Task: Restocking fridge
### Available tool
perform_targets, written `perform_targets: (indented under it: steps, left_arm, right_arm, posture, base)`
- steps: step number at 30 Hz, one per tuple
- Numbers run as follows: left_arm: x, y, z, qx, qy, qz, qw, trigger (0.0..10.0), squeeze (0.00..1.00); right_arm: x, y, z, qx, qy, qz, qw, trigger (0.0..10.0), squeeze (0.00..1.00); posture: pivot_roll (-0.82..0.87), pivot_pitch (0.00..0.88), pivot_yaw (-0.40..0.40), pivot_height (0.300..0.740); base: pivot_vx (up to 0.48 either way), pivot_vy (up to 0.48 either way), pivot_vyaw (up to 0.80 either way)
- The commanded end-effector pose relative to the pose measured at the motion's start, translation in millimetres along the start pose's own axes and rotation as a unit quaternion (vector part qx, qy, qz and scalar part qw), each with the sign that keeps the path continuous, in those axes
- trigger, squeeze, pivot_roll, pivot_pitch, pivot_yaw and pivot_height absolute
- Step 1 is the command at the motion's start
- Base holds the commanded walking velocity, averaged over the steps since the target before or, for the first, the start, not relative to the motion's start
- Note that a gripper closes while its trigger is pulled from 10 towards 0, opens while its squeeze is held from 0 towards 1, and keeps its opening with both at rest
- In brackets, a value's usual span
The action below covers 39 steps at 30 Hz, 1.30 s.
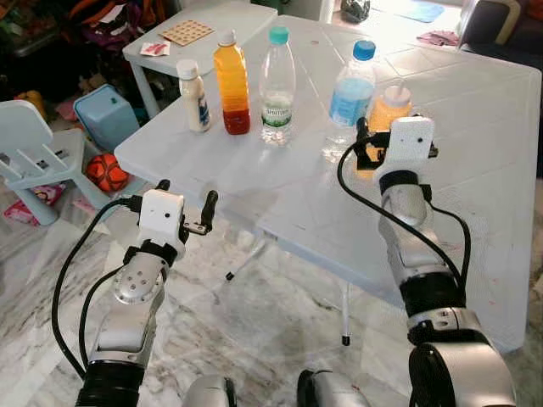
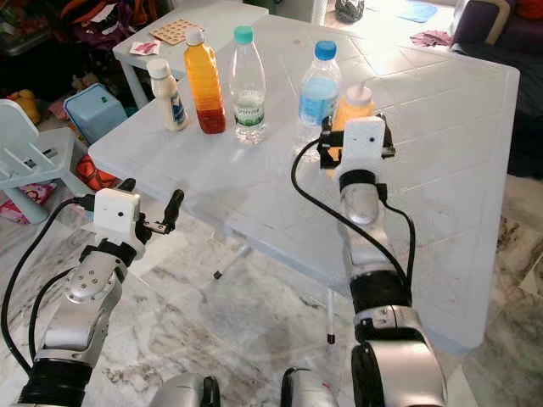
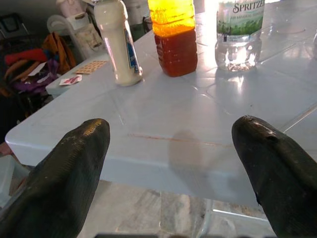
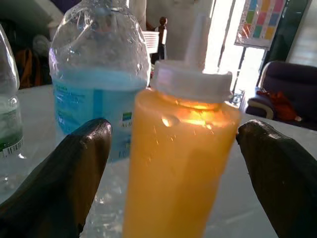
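So the right gripper [image 4: 173,163] is lining up on the squeeze bottle [image 4: 178,153] of orange sauce, jaws wide open with the bottle sitting right between them, not touching yet as far as I can tell. Looks like the pick-up step for the fridge run. Next it'd need to push in a bit and close on the body, below the cap.

Bottle's standing upright on the table [image 1: 475,170], long axis vertical, nozzle pointing up, just beside the blue bottle [image 1: 351,93].

Left gripper [image 1: 188,208] is hovering by the table edge, jaws open, holding nothing.
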<state>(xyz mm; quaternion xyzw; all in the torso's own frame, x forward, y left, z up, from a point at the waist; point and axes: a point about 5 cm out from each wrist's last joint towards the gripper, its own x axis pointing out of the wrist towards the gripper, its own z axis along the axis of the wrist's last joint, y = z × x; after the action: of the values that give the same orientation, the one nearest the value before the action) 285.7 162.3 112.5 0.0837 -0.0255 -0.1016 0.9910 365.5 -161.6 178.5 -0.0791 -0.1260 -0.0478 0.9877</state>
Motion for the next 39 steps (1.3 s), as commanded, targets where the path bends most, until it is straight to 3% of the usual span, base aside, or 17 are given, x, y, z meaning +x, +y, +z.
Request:
perform_targets:
  steps: [1, 15, 16, 17, 18, 30, 39]
  left_arm:
    - [-2.4, 3.5, 2.1, 0.005, 0.0, 0.003, 1.0, 10.0, 0.0]
    - [-4.2, 2.8, 2.1, 0.004, 0.003, 0.004, 1.0, 10.0, 0.0]
    - [-4.1, 2.7, 1.9, 0.004, 0.003, 0.005, 1.0, 10.0, 0.0]
    - [-4.0, 2.6, 1.9, 0.004, 0.004, 0.005, 1.0, 10.0, 0.0]
    - [-3.9, 2.6, 1.9, 0.004, 0.004, 0.005, 1.0, 10.0, 0.0]
    - [-2.8, 2.3, 2.4, 0.002, 0.002, 0.008, 1.0, 10.0, 0.0]
    - [-0.2, -0.1, 1.3, 0.0, 0.0, 0.008, 1.0, 10.0, 0.0]
  right_arm:
    - [3.3, 1.6, 3.2, -0.002, -0.006, 0.008, 1.0, 10.0, 0.0]
    - [22.3, -8.1, 11.9, -0.012, -0.011, -0.003, 1.0, 10.0, 0.0]
    - [23.8, -8.7, 13.4, -0.012, -0.014, -0.002, 1.0, 0.8, 0.0]
    - [24.2, -8.9, 13.6, -0.012, -0.015, -0.002, 1.0, 0.8, 0.0]
    - [24.5, -8.8, 13.5, -0.013, -0.015, -0.001, 1.0, 0.0, 0.0]
    - [21.6, -3.2, 10.3, -0.009, -0.02, 0.01, 1.0, 0.1, 0.0]
    - [17.4, -2.6, 12.7, -0.01, -0.034, 0.015, 0.999, 1.6, 0.0]
  posture:
    - [0.11, 0.125, 0.062, 0.74]
    - [0.12, 0.125, 0.053, 0.74]
    - [0.12, 0.125, 0.052, 0.74]
    - [0.12, 0.125, 0.051, 0.74]
    - [0.12, 0.125, 0.051, 0.74]
    - [0.11, 0.119, 0.045, 0.74]
    - [0.1, 0.094, 0.033, 0.74]
  base:
    - [0.0, 0.0, 0.0]
    - [0.0, 0.0, 0.0]
    - [0.0, 0.0, 0.0]
    - [0.0, 0.0, 0.0]
    - [0.0, 0.0, 0.0]
    - [0.0, 0.0, 0.0]
    - [0.0, 0.0, 0.0]
